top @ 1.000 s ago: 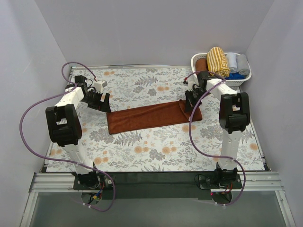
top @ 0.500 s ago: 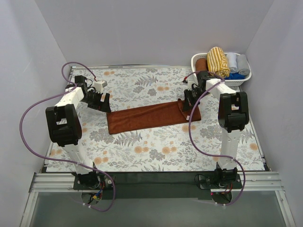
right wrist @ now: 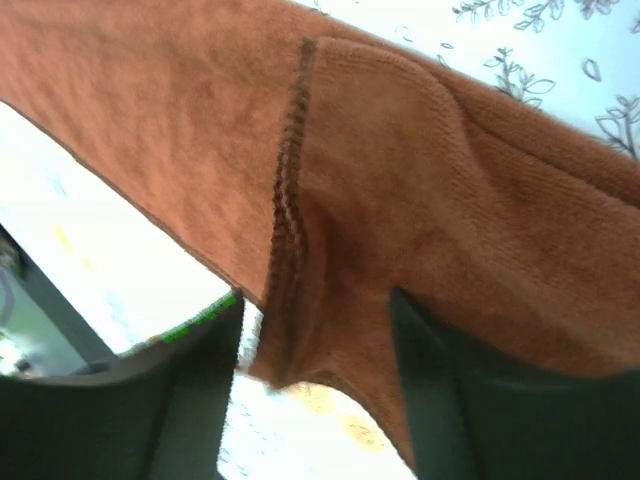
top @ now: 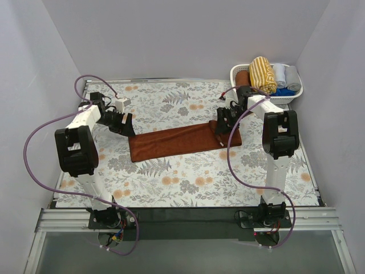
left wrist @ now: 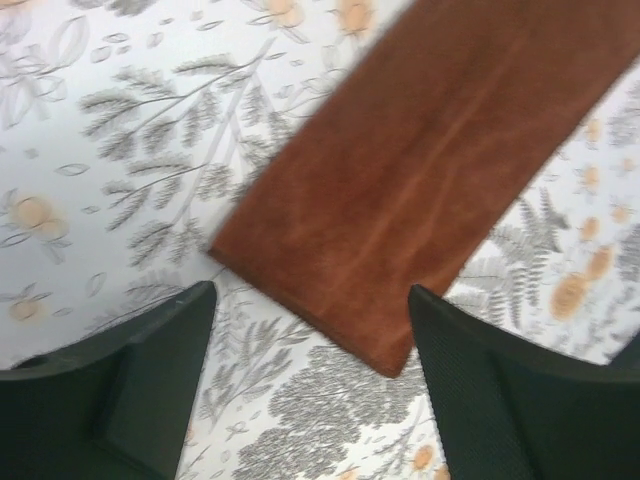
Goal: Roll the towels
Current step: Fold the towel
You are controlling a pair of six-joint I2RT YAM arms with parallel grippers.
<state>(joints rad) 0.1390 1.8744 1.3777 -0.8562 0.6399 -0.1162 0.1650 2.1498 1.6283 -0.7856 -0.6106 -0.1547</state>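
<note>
Rust-brown towel: L claw spread above one end, R claw spread round folded hem.

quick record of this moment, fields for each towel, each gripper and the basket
rust-brown towel: unrolled, lying lengthwise across the floral table
yellow striped towel: rolled up, in the basket
white basket: far right corner of the table, other small rolls beside the yellow one
left gripper: open, over the left end of the rust-brown towel
right gripper: open, the hemmed right end of that towel bunched between its jaws
</note>
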